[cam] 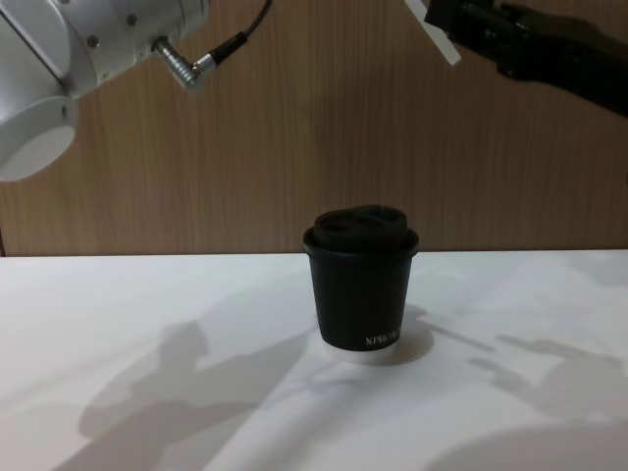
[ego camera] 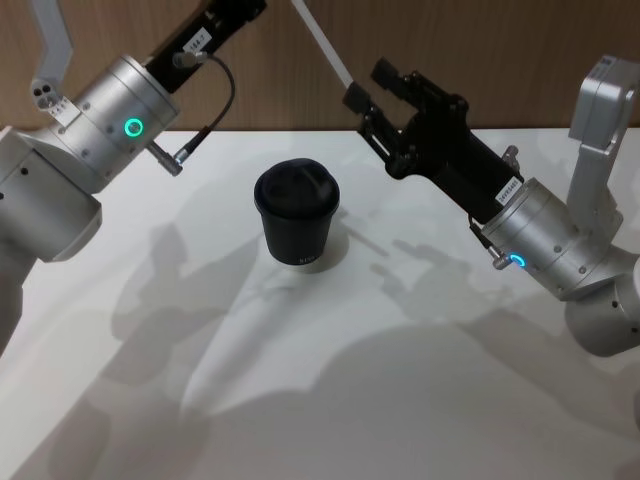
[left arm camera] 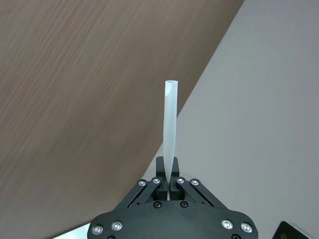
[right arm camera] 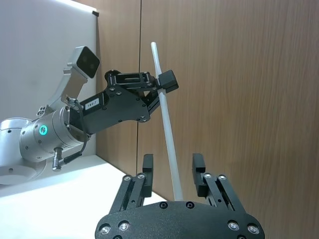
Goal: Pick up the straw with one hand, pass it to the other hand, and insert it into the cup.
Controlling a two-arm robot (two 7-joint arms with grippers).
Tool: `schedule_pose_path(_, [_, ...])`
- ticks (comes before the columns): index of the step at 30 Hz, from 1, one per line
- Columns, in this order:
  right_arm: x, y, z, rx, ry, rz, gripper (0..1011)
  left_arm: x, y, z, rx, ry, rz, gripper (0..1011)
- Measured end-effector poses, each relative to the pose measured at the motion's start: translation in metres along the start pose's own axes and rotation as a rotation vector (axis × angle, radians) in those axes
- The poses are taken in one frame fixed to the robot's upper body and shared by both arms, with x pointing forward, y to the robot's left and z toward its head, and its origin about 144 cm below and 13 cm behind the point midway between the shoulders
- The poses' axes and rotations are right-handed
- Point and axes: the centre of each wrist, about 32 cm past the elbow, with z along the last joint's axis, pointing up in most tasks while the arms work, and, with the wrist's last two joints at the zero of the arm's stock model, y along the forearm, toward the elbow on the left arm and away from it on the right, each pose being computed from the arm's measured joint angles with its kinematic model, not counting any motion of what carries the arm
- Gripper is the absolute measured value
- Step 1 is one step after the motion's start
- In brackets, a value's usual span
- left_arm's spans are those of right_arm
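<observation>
Above the white table (ego camera: 400, 360), before a wood-grain wall (cam: 245, 147), the left gripper (left arm camera: 169, 172) is pinching one slim, smooth white straw (ego camera: 322, 42). The right gripper (right arm camera: 173, 164) is holding its fingers spread on either side of it. One black dome-lidded paper cup (ego camera: 296, 215) is standing below, unobstructed.

White table (ego camera: 450, 420) before a brown, seemingly wood-panelled wall (cam: 196, 147), soft shadows.
</observation>
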Motion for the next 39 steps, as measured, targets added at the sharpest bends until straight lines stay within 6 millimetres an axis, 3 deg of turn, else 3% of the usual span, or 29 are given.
schedule_pose_path(18, [0.000, 0.000, 0.000, 0.000, 0.000, 0.000, 986, -0.010, 0.012, 0.016, 0.037, -0.222, 0.061, 22])
schedule_pose_path(39, [0.000, 0.000, 0.000, 0.000, 0.000, 0.000, 1001, -0.025, 0.035, 0.026, 0.113, -0.411, 0.082, 22])
